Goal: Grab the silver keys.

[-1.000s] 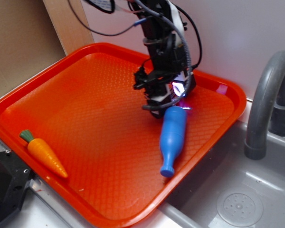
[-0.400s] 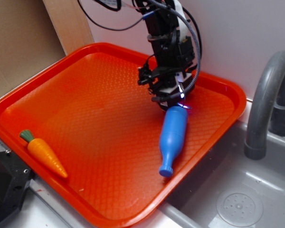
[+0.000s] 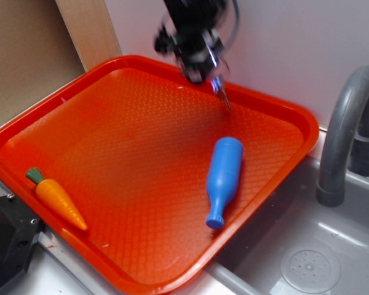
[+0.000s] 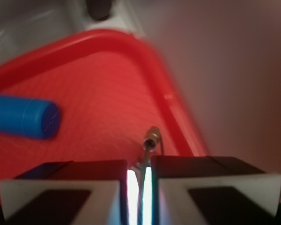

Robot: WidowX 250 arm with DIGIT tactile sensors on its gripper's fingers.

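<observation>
Gripper raised above tray far edge, jaws clamped on keys; keys dangle straight below, clear of bottle.

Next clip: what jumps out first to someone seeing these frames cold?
The orange tray fills most of the exterior view, with a blue bottle lying toward its right side and a toy carrot near the front-left rim. Above the back edge, the gripper hangs blurred in the air, jaws pinched on the keys dangling below. A grey faucet stands at right.
</observation>
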